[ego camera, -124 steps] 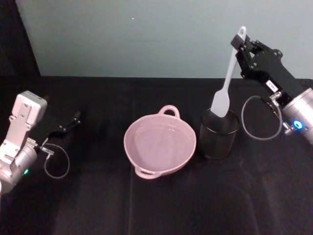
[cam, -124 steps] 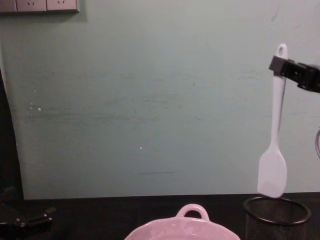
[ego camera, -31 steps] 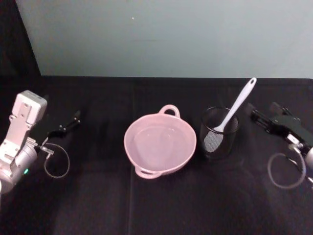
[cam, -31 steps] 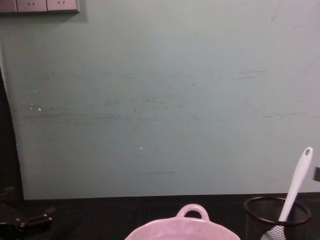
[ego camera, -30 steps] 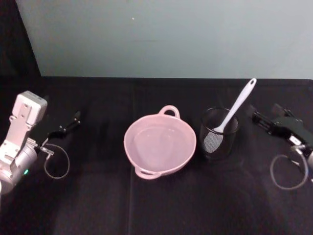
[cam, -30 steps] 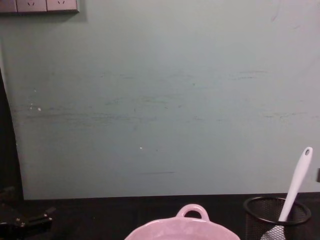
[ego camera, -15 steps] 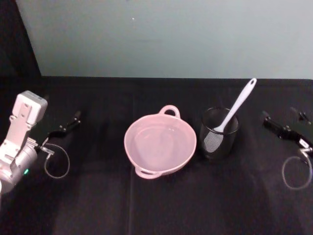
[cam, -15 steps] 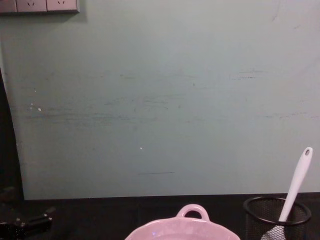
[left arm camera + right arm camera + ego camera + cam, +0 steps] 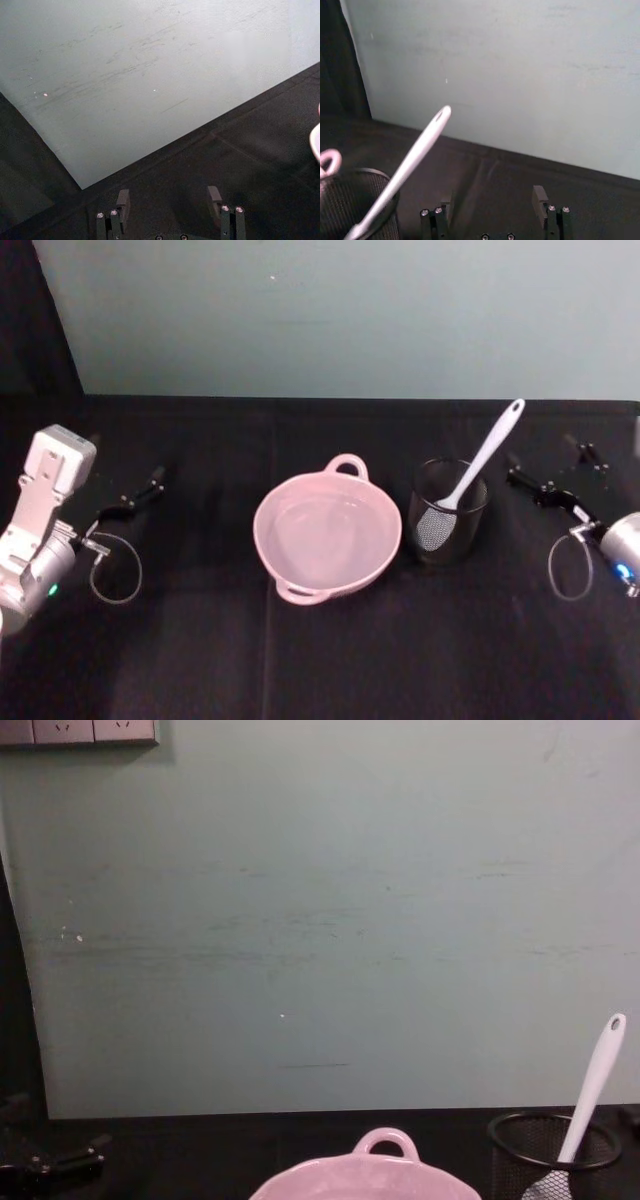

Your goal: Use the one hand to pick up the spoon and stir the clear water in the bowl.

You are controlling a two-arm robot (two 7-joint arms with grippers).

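1. Black cloth covers the table [image 9: 330, 660], and a pale green wall [image 9: 320, 920] rises right behind its far edge; a dark curtain hangs at the far left.
2. From the chest view a strip of white wall sockets [image 9: 78, 731] sits at the wall's upper left, which the head view leaves out.
3. From the head view both arms are visible. The left gripper [image 9: 140, 492] rests low over the cloth at the far left, well apart from the bowl; the right gripper [image 9: 552, 480] rests at the far right, near the mesh cup but not touching it.
4. Each wrist view shows its own two fingers set wide apart with nothing between them: left fingers [image 9: 123, 201], right fingers [image 9: 538, 195].
5. At the table's centre stands the pink bowl [image 9: 327, 534]; the clear water [image 9: 325, 540] in it shows as faint glints.
6. Just right of the bowl stands the black mesh cup [image 9: 448, 512]. The spoon [image 9: 480, 465] stands in it head down, its handle leaning toward the far right, above the rim.
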